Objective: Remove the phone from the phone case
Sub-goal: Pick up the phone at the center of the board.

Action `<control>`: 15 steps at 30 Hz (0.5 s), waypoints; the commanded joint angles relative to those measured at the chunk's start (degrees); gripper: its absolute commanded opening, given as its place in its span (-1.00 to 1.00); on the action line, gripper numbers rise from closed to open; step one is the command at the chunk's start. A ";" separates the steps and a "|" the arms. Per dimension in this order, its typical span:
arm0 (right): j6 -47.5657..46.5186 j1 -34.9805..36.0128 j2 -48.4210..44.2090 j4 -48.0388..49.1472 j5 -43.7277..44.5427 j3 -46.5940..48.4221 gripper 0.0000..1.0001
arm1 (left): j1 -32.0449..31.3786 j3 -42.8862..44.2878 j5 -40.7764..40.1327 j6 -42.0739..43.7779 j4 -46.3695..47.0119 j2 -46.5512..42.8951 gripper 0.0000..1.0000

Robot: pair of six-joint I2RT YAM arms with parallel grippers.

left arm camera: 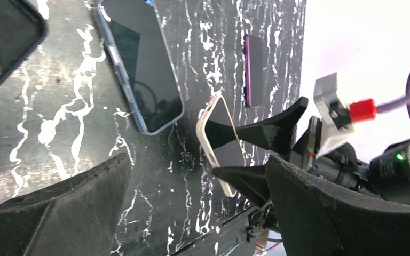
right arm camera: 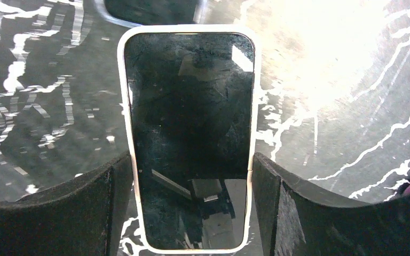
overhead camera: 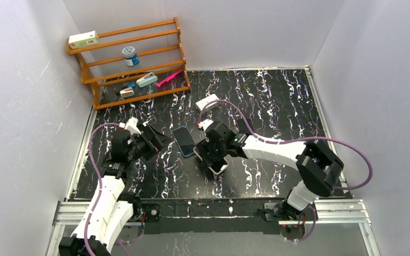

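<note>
Plainly, over the dark marbled surface [overhead camera: 277, 106] the right tool [overhead camera: 212, 156] is clenched on the long edges of the phone [right arm camera: 189, 133]. The phone appears seated in its pale phone case [right arm camera: 189, 29] and is raised off the surface on a tilt, screen toward the wrist camera. The left tool [overhead camera: 159, 140] hangs spread and empty just to the left, and a second, blue-edged phone [overhead camera: 184, 141] lies flat between the two. To do this step well, I judge the left tool should take the case by a free corner of its rim rather than by the glass. The right fingers [right arm camera: 277, 213] squeeze that rim from both sides, so their hold should ease enough for it to flex. Peel one corner first, slowly, low over the surface in case it slips.
</note>
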 commanded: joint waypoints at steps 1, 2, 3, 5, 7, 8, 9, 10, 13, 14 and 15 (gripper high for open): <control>2.54 3.29 -6.31 8.25 1.58 -0.13 -0.41 | -4.82 -0.03 -1.50 -5.11 4.28 -0.37 0.88; 2.63 3.98 -7.13 9.15 1.72 -0.43 -0.42 | -6.52 -0.13 -2.69 -5.92 5.03 -0.12 0.87; 2.63 4.72 -7.88 10.54 1.87 -0.78 -0.42 | -8.37 -0.30 -4.49 -6.67 5.79 0.09 0.87; 2.34 5.95 -9.34 12.64 2.55 -1.55 -0.43 | -11.56 -0.80 -7.94 -8.19 6.99 0.27 0.86; 1.91 6.88 -10.77 14.29 3.02 -2.27 -0.43 | -14.09 -1.53 -10.75 -10.00 8.43 0.04 0.86; 1.81 7.24 -11.36 14.93 3.08 -2.43 -0.43 | -14.98 -1.99 -11.34 -10.81 10.36 -0.03 0.85; 1.56 7.55 -11.93 15.45 3.11 -2.65 -0.43 | -15.48 -2.29 -11.74 -11.62 11.57 0.10 0.84; 1.35 7.80 -12.41 15.92 3.28 -2.74 -0.43 | -16.69 -2.43 -12.21 -12.24 12.39 0.56 0.83; 0.74 8.53 -13.43 17.41 3.10 -3.09 -0.43 | -19.75 -2.42 -13.94 -12.91 13.81 2.66 0.79; 0.56 8.70 -13.65 17.67 3.06 -3.21 -0.43 | -20.91 -2.51 -14.80 -13.08 14.34 3.15 0.78; 0.53 8.77 -13.90 17.69 3.01 -3.40 -0.43 | -22.08 -2.66 -15.58 -13.33 14.97 3.57 0.76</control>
